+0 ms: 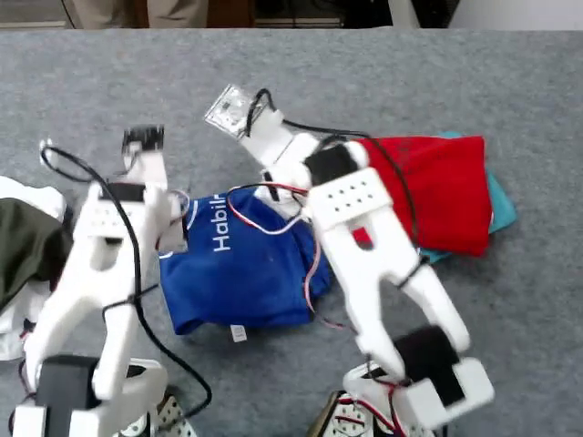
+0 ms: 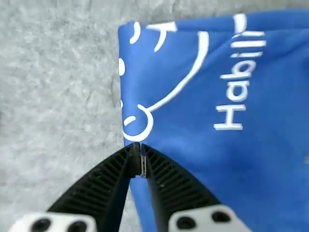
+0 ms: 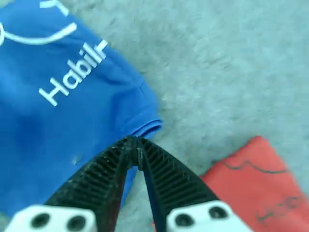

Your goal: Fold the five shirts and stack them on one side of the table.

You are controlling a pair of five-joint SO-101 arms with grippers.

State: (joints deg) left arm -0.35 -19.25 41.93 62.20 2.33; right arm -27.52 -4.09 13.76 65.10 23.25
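Note:
A blue shirt (image 1: 241, 264) with white print lies folded on the grey table (image 1: 392, 82), between my two arms. My left gripper (image 2: 138, 155) is shut, its tips meeting right on the blue shirt's (image 2: 212, 96) side edge, by the white collar print. My right gripper (image 3: 135, 144) is also shut, its tips at the hem near a corner of the blue shirt (image 3: 63, 121) on the opposite side. A folded red shirt (image 1: 442, 191) lies on a teal shirt (image 1: 501, 211) to the right; the red shirt (image 3: 251, 183) shows close past my right gripper.
At the table's left edge lies a loose heap with a dark green shirt (image 1: 23, 246) and a white shirt (image 1: 16, 193). The left arm (image 1: 100, 264) and right arm (image 1: 373, 255) with their cables reach over the near half. Bare table stretches along the far side.

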